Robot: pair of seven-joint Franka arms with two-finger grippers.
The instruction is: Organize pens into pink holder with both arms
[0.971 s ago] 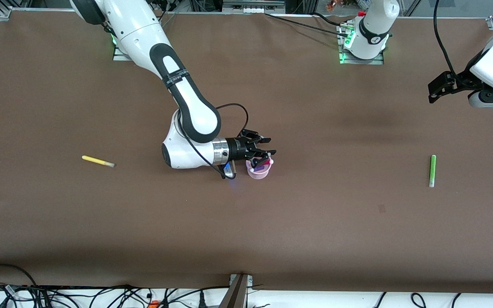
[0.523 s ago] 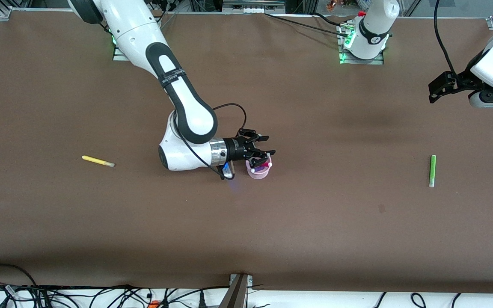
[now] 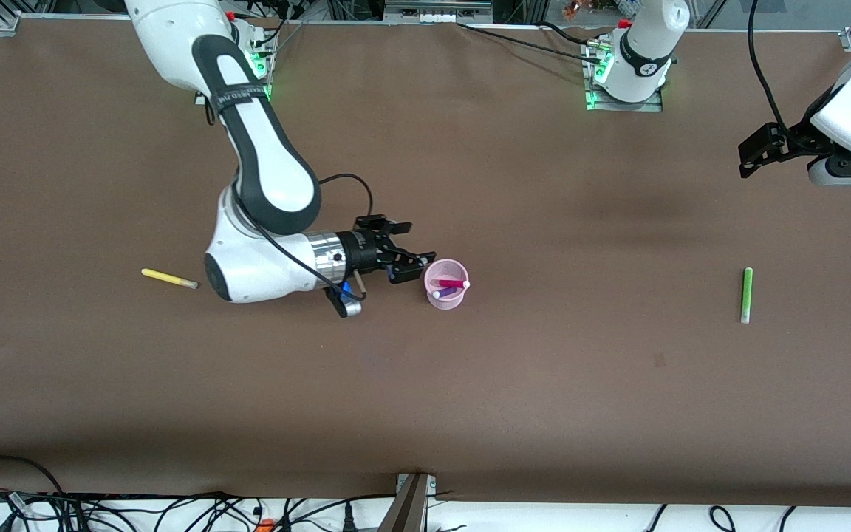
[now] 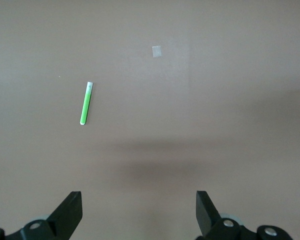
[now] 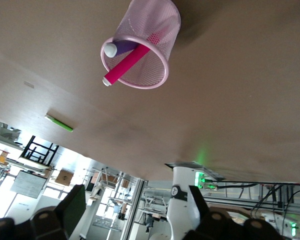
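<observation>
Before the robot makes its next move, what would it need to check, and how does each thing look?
1. Pink holder upright on the table: ok.
2. Magenta pen and purple pen inside the holder: ok.
3. Right gripper open, empty, beside the holder rather than over it: ok.
4. Yellow pen in the holder: not ok; it lies flat toward the right arm's end.
5. Green pen in the holder: not ok; it lies flat toward the left arm's end.
6. Left gripper open and empty, ready for the green pen: ok.
</observation>
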